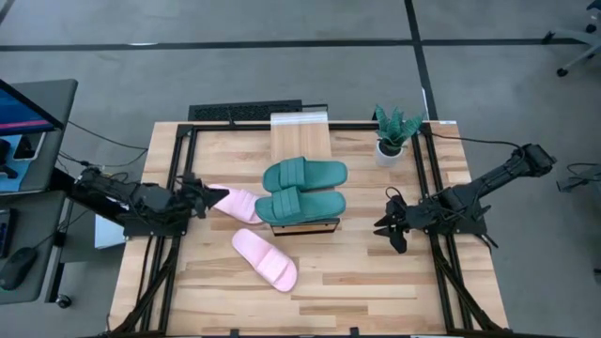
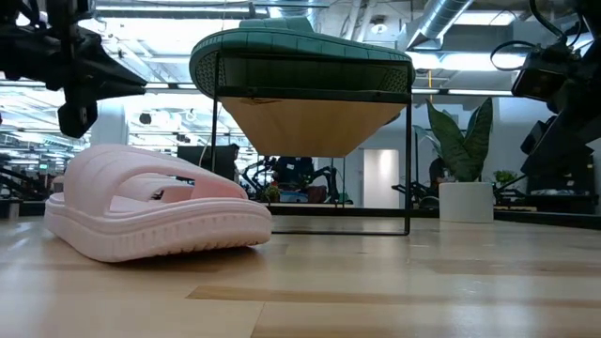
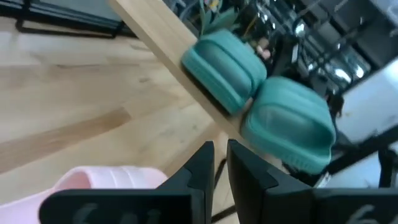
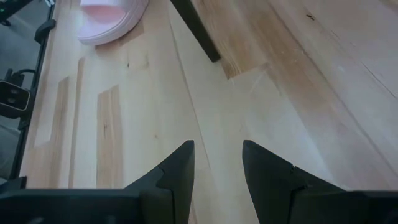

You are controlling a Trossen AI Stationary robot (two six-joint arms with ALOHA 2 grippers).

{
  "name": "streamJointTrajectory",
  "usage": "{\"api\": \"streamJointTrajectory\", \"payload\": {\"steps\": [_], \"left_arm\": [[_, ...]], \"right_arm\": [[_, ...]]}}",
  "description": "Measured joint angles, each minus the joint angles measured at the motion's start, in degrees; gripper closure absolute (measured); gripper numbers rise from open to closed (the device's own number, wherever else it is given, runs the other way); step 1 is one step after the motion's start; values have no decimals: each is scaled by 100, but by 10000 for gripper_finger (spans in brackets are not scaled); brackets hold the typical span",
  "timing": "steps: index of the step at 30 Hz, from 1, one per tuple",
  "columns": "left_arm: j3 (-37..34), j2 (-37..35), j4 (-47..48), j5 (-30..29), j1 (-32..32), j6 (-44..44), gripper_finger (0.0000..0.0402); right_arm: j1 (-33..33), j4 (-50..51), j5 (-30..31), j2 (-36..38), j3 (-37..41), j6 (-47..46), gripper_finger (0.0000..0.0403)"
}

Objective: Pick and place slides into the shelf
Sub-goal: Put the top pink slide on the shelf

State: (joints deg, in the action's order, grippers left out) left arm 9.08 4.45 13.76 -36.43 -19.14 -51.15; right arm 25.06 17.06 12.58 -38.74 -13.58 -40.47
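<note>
Two teal slides (image 1: 302,188) lie side by side on the plank top of the shelf (image 1: 300,131), also seen in the left wrist view (image 3: 261,93). One pink slide (image 1: 242,204) lies on the table with its right end at the shelf's left side. The other pink slide (image 1: 266,258) lies flat on the table nearer the front and fills only the left part of the low view (image 2: 150,211). My left gripper (image 1: 214,197) is level in the air above the first pink slide's left end, its fingers (image 3: 202,165) nearly together with nothing between them. My right gripper (image 1: 392,228) hangs open over bare table, right of the shelf. My left gripper has its shut fingertips in the air above the left end (image 1: 228,199) of the pink slide beside the shelf, coming level from the table's left. They do not touch it. The slide lies flat on the table.
A potted plant (image 1: 392,136) stands at the back right of the table. A black frame rail (image 1: 437,188) runs along each table side. Bare wood lies in front of the shelf and under my right gripper (image 4: 217,162).
</note>
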Motion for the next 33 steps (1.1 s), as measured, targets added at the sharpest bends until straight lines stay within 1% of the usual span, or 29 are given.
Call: {"api": "streamJointTrajectory", "payload": {"steps": [4, 6, 9, 11, 13, 16, 18, 20, 24, 27, 33], "left_arm": [[2, 0, -69, 61, 11, -40, 368], [4, 0, 91, 425, 109, -133, 368], [4, 0, 582, 1153, 479, -530, 368], [4, 2, 776, 1611, 820, -643, 368], [4, 2, 753, 2044, 1210, -617, 368], [5, 2, 517, 2634, 1842, -373, 368], [7, 39, 519, 3033, 2298, -282, 368], [7, 164, 527, 3590, 2792, -172, 368], [7, 636, 505, 4736, 3743, 130, 368], [7, 1057, 244, 5550, 4360, 439, 368], [7, 1883, -15, 6767, 5244, 1002, 368]], "right_arm": [[0, -2, -2, 0, 0, -4, 274], [0, -23, -9, 0, 0, -4, 274], [0, -46, -13, 0, 0, -4, 274], [0, -48, -19, 0, 0, -4, 274], [0, -52, -26, 0, 0, -4, 274], [0, -59, -27, 0, 0, 7, 274], [0, -61, -26, 0, 0, 22, 274], [0, -61, -28, 0, 0, 24, 274], [0, -89, -28, 0, 0, 40, 274], [0, -97, -28, 0, 0, 40, 274], [7, -157, -35, 0, 0, 40, 274]]}}
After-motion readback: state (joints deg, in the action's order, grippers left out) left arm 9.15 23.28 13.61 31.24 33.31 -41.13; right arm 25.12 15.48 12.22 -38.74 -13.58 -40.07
